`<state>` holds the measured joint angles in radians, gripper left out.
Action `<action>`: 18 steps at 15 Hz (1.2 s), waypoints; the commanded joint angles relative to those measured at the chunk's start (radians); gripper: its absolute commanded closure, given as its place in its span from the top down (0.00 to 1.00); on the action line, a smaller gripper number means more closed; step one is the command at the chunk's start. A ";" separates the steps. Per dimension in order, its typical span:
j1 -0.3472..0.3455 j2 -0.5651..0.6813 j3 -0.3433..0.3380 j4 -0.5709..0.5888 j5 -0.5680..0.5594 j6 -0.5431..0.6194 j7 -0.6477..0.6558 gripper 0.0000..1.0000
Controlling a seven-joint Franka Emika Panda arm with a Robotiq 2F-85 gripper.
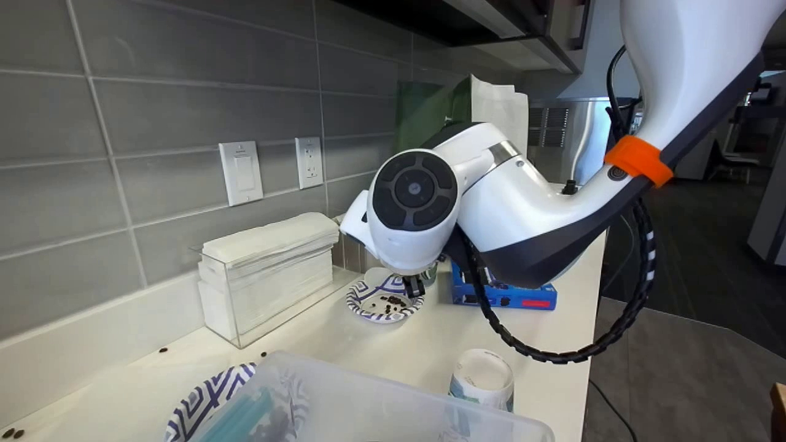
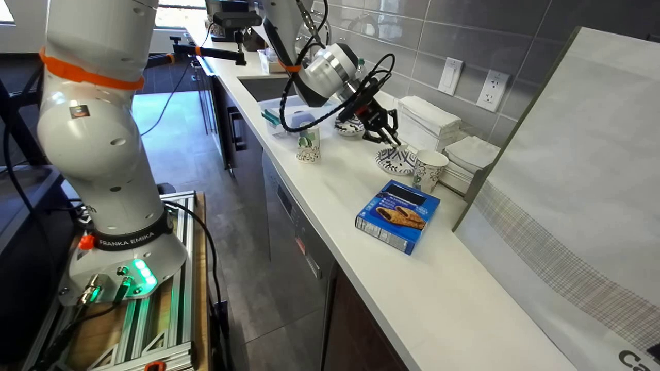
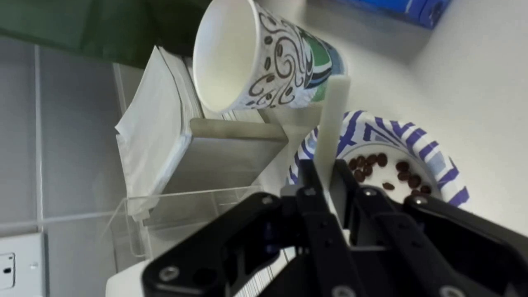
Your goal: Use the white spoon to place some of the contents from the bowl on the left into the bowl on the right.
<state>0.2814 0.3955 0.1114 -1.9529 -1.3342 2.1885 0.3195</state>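
Toward the back edge of the counter point(image 2: 464, 288), the gripper point(image 3: 324, 175) has its jaws clamped on the white spoon point(image 3: 331, 119), above the patterned bowl point(image 3: 433, 161) where dark beans point(image 3: 382, 160) lie. Beside this bowl stands a paper cup point(image 3: 280, 62), and the blue box point(image 2: 397, 216) lies nearer to the front edge. In an exterior view, another bowl point(image 1: 212, 387) is partly behind the translucent bin point(image 1: 381, 393)

In an exterior view I look along the surface point(image 1: 424, 337) from just behind the plastic bin point(image 1: 381, 399), the tiled wall point(image 1: 202, 116) at left. From above, with the robot base point(image 2: 111, 260) near, I face nearly the opposite way in an exterior view. Both share the blue box point(image 2: 398, 214). My wrist view looks closely past the pincer point(image 3: 324, 171) onto the bowl point(image 3: 425, 144).
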 commanded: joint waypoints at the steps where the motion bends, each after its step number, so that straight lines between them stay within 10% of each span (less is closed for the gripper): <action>1: 0.013 0.005 0.019 -0.024 -0.090 -0.053 0.035 0.03; 12: 0.002 -0.089 0.075 -0.058 -0.068 -0.113 0.100 0.03; 18: -0.050 -0.198 0.093 -0.135 0.065 0.094 0.197 0.03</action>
<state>0.2678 0.2775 0.1961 -2.0009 -1.3144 2.1762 0.4473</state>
